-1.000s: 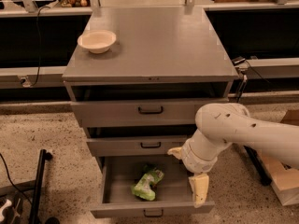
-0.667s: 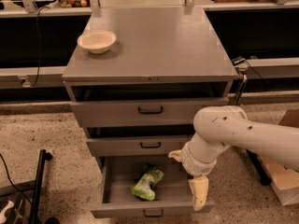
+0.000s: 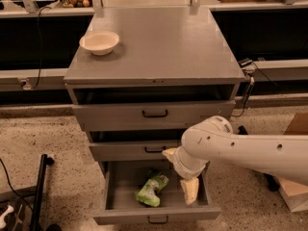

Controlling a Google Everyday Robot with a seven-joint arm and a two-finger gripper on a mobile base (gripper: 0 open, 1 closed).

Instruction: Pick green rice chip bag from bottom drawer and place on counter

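The small lime-green glossy snack bag with white patches (image 3: 152,189) is seen lying flat on the floor of the deep grey metal bottom drawer (image 3: 120,214), which is pulled well out. The bag is placed about midway across the drawer, apart from its side walls. Its long axis is set on a diagonal, from the front-left of the drawer toward the back-right, with the upper end pointed at the arm.

The cream-coloured two-finger gripper (image 3: 189,191) is hung downward above the same drawer, just beside the bag and toward the drawer's right wall. The bag is therefore found on the left of the gripper in the view, and slightly lower. Nothing is held in the gripper; it is spread fully open. A short sideways shift toward the bag, with the jaws turned across the diagonal, is judged to be needed for the grasp.

The bulky white robot arm (image 3: 240,150) is reached in from the right, across the shallower middle drawer (image 3: 139,151). Above, the flat matte grey counter (image 3: 163,42) is occupied at its left rear by a round cream bowl (image 3: 99,42).
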